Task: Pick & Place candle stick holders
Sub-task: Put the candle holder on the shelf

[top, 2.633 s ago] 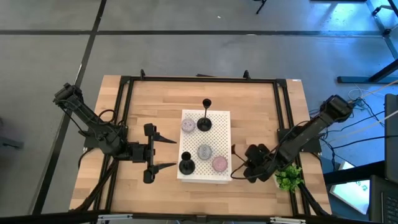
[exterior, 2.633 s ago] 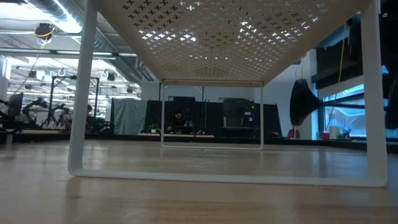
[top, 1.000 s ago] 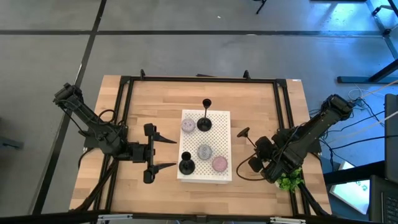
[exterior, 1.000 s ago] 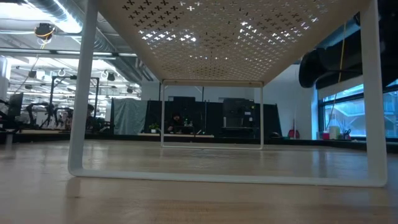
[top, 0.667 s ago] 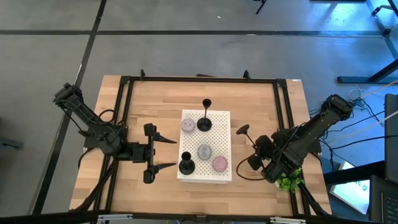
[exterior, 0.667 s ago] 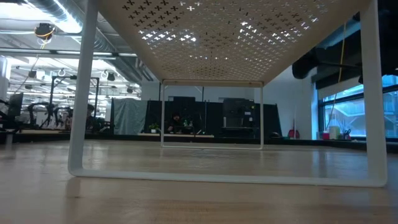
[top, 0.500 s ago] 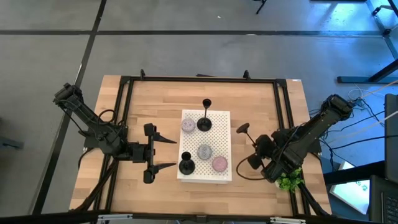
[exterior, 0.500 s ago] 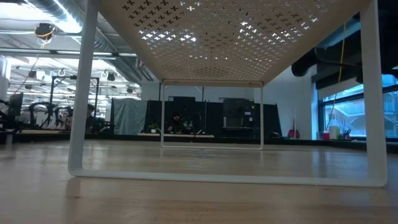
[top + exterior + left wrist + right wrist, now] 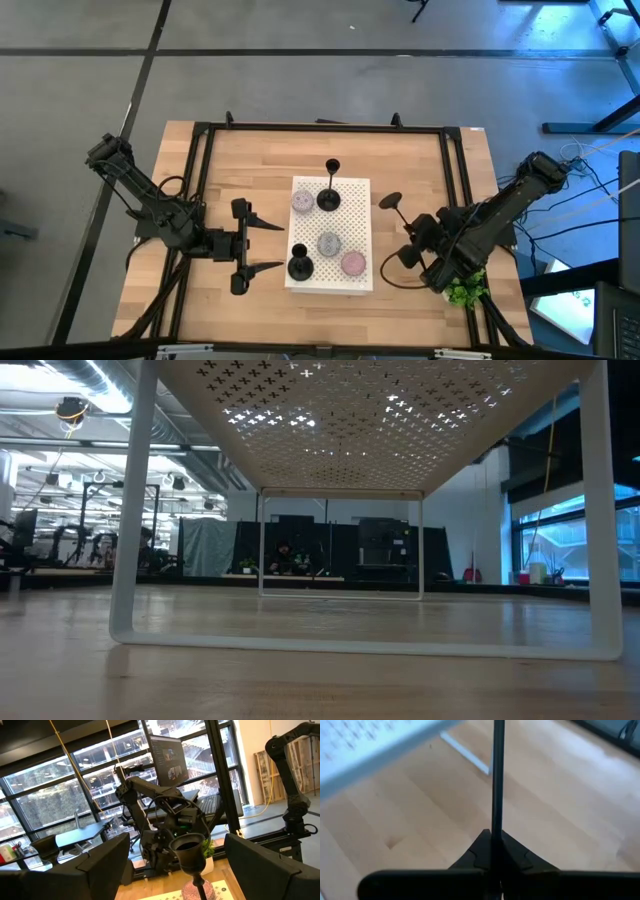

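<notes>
while beside the white stand (image 9: 352, 190), right pincer (image 9: 412, 243) pinched on a candle stick holder (image 9: 392, 206), left pincer (image 9: 262, 246) spread

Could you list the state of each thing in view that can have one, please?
Left gripper: fingers open, empty, beside the white rack.
Right gripper: fingers shut on the third holder's stem.
Third holder: held tilted, off the rack.
Back holder: upright on rack.
Front holder: upright on rack.

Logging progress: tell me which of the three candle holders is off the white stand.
The candle holder gripped by its thin stem in the right gripper, beside the white stand's right edge. The other two candle holders rest on the stand.
</notes>
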Tool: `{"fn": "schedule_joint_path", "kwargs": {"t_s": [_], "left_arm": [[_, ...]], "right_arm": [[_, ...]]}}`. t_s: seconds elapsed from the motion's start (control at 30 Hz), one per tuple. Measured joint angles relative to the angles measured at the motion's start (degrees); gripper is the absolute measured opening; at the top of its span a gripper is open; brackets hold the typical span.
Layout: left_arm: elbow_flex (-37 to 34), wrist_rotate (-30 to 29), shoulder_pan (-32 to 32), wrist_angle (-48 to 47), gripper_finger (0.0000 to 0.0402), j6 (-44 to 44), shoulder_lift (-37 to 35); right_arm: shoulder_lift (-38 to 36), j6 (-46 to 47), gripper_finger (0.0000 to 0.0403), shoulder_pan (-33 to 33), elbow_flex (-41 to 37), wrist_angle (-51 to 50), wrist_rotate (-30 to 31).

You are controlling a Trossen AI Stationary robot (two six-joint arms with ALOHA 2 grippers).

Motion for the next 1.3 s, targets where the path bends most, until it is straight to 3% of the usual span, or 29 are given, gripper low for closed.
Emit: {"fn": "schedule_joint_path", "kwargs": {"t_s": [0.47, 0.87, 1.07, 1.3], "left_arm": [[0.00, 0.00, 0.00, -0.02, 0.0322, 0.00, -0.01], [0.00, 0.00, 0.02, -0.02, 0.0322, 0.00, 0.01], [0.00, 0.00, 0.00, -0.02, 0.0322, 0.00, 0.00], [0.00, 0.00, 0.02, -0.02, 0.0322, 0.00, 0.01]], "right_arm": [[-0.02, -2.14, 0.0014, 0.00, 8.32, -8.79, 11.97], [-0.02, -6.09, 0.0014, 0.02, 8.68, -8.96, 12.63], [-0.02, -7.60, 0.0014, 0.00, 8.68, -8.94, 18.72], [-0.02, -9.18, 0.0014, -1.39, 8.68, -9.19, 19.85]]}}
